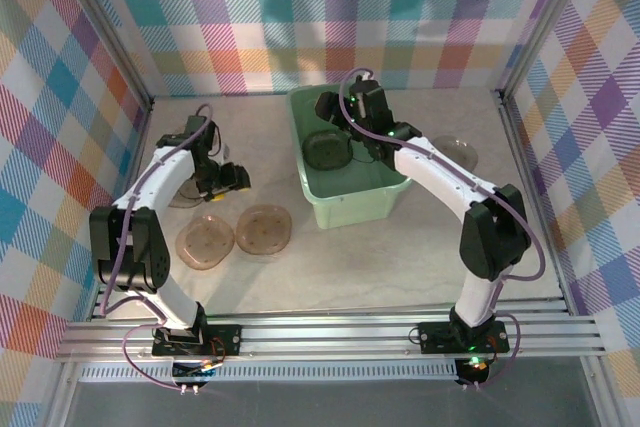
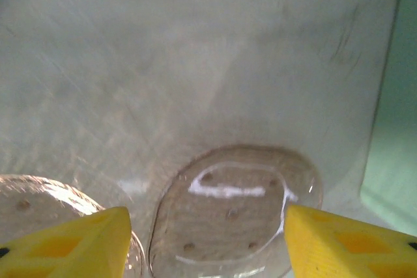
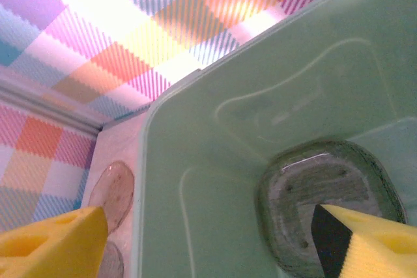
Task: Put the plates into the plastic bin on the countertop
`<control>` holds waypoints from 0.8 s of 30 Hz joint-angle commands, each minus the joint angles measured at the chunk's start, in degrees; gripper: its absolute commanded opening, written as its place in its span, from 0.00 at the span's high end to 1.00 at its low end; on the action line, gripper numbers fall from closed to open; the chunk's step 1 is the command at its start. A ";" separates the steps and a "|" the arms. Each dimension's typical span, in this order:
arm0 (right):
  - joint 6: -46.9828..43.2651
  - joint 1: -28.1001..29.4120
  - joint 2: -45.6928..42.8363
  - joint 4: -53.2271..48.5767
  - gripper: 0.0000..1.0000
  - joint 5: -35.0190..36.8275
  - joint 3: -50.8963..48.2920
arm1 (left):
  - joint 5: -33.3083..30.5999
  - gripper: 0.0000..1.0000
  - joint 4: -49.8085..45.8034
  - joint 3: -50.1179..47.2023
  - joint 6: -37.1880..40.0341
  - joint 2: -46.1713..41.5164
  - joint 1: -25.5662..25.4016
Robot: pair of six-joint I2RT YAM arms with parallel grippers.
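The mint-green plastic bin (image 1: 372,205) stands mid-table on the countertop (image 1: 400,267). One dark plate (image 1: 326,150) lies on its floor, also visible in the right wrist view as the plate (image 3: 306,190). My right gripper (image 1: 358,137) hangs above the bin, and this gripper (image 3: 212,226) is open with nothing between its fingers. My left gripper (image 1: 228,179) is open low over the countertop; the gripper (image 2: 205,239) straddles a smoky plate (image 2: 234,213) lying flat below it. One more plate lies beside it.
Another plate (image 1: 455,152) lies right of the bin, and one (image 1: 180,192) sits partly under the left arm. A neighbouring plate (image 2: 39,203) is close to the left finger. The bin wall (image 2: 397,161) is to the right. Plaid walls enclose three sides.
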 commanded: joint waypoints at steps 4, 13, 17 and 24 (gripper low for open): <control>-5.80 -0.21 -5.88 4.88 0.26 -8.54 -5.58 | 1.77 0.39 -3.45 -1.41 6.31 4.53 -4.40; -7.21 -0.04 -7.40 0.42 0.26 -11.89 -5.52 | -5.38 0.42 -4.76 0.13 8.26 8.83 -6.09; -7.66 -0.03 -7.93 -0.73 0.26 -11.29 -5.72 | -6.19 0.42 -5.01 0.56 8.59 9.86 -6.25; -8.67 -0.03 -7.94 -1.47 0.26 -10.87 -5.51 | -8.20 0.44 -5.97 0.24 9.83 11.95 -6.43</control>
